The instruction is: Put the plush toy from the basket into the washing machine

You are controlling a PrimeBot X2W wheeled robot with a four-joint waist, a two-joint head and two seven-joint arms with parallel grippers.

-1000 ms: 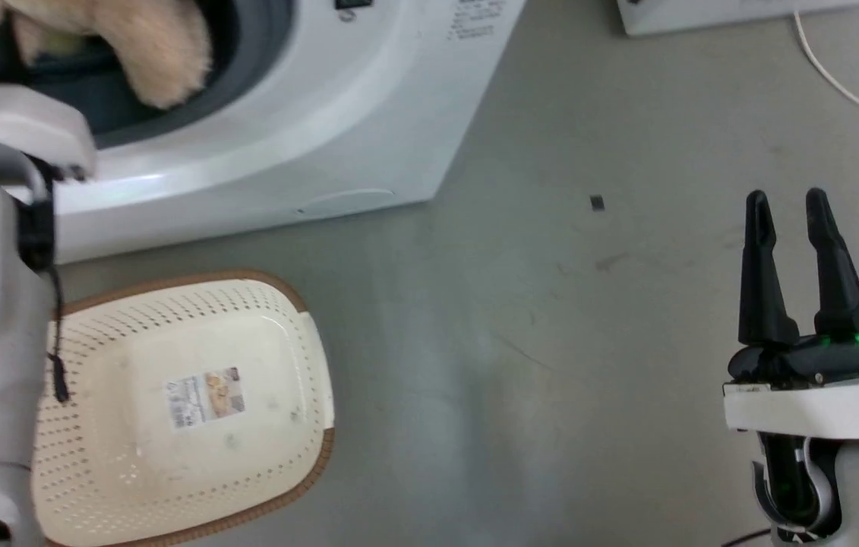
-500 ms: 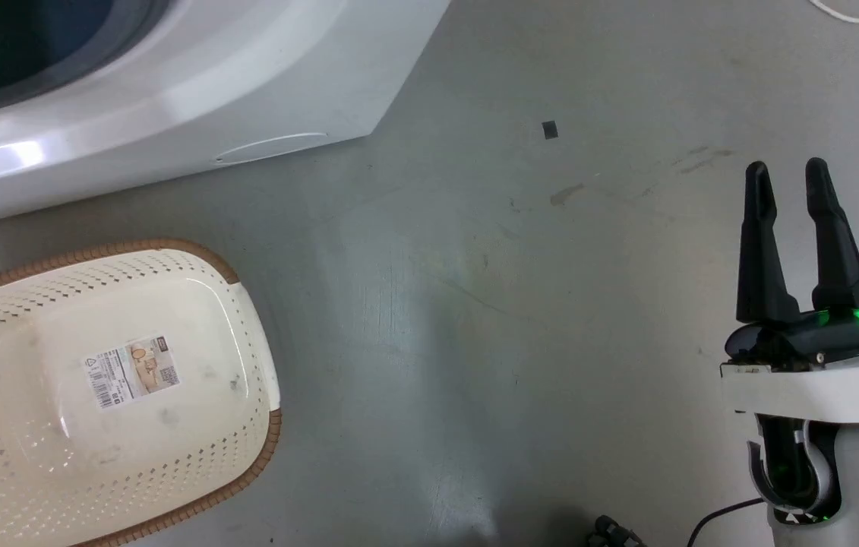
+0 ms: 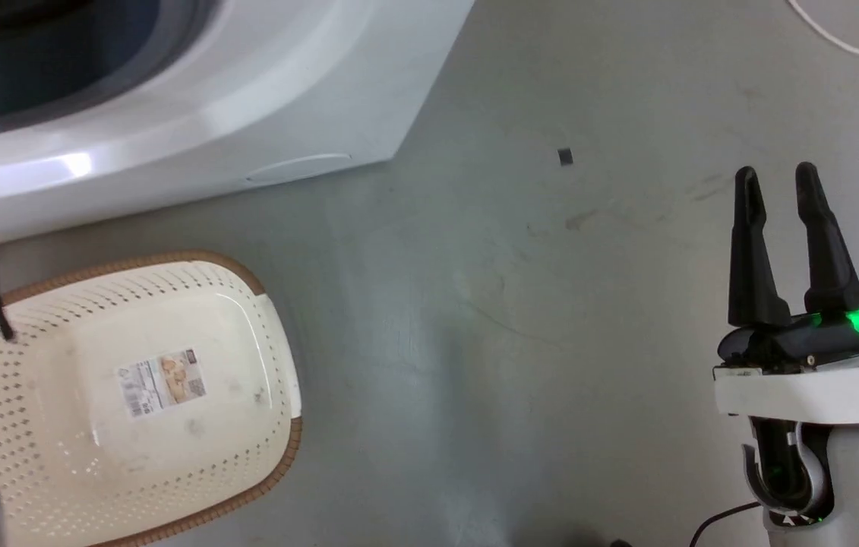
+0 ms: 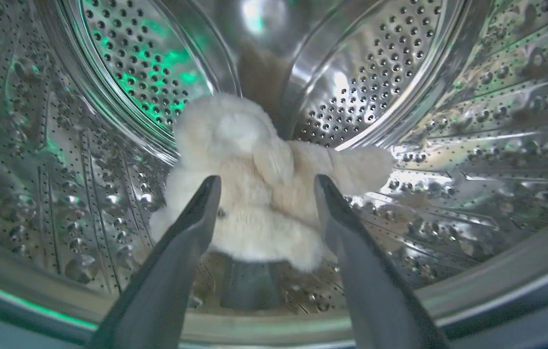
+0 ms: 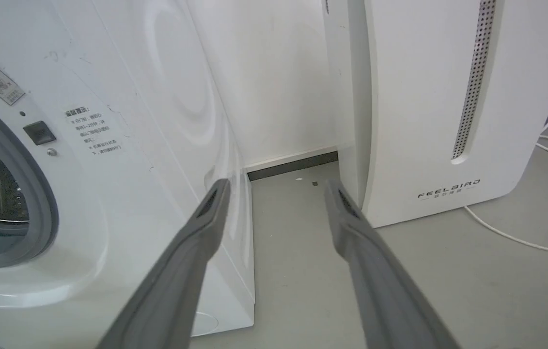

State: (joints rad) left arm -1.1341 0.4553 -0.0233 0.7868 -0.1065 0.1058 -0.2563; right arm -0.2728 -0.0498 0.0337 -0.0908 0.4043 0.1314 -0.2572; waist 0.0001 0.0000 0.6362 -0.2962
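— Just spreading the left claw (image 4: 267, 178), dropping the plush toy (image 4: 254, 140) inside the washing machine (image 4: 123, 63)?
— Yes, probably gripping nothing now. Holding the right claw (image 3: 775, 175) open, leaving the basket (image 3: 262, 471) bare, finishing the job.

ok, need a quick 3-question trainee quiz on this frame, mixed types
1. True or false: the plush toy lies inside the drum of the washing machine.
2. The left end effector is: A) shut on the plush toy; B) open, with the toy seen between its fingers; C) shut on the basket's rim.
3. What sits on the inner bottom of the basket?

Key: 1 true. 2 B. 3 a sticker.
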